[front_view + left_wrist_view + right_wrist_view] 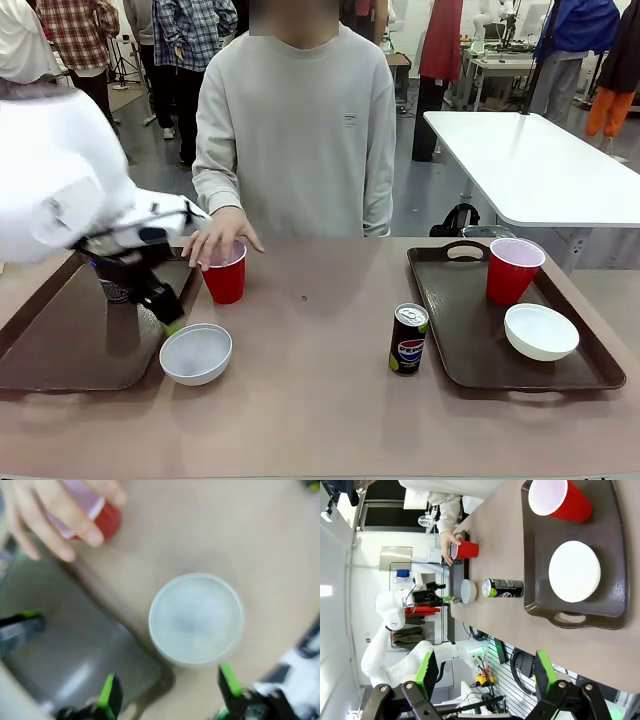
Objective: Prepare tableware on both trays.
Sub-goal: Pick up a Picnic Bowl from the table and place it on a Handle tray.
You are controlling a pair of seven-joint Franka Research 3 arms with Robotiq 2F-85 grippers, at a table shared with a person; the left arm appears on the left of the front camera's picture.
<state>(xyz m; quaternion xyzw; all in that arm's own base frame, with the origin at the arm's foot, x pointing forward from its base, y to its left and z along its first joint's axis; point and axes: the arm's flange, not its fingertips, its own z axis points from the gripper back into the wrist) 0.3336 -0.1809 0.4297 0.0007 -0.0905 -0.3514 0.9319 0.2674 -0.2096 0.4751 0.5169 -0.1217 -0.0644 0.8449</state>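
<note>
Tableware is split between two brown trays and the bare table between them: red cups with white insides, small round white bowls and drink cans.

The left claw [167, 685] points down with its jaws spread wide and grips nothing. Its green-padded fingertips [107, 692] are just short of the rim of a white bowl [196, 617]. The bowl sits empty and upright on the table, straight ahead of the gap between the fingers. Under one finger lies the corner of the left tray [75, 655]. Beyond the bowl, farther from the claw, a red cup [225, 275] stands on the table at that tray's edge, and a person's hand [220, 238] has its fingers on the cup's rim. On the opposite side of the claw from the bowl, a dark can [113, 290] stands on the left tray, partly hidden by the arm.

The right claw [485, 670] is spread just as wide and is empty, held high over the near edge of the table. Nearest ahead of it is the handle end of the right tray [610, 595]. This tray carries a second bowl [574, 571] and, beyond that, a second cup [560, 500], both upright. Off to the claw's side, a Pepsi can [503, 588] stands on the table just beside the tray.
</note>
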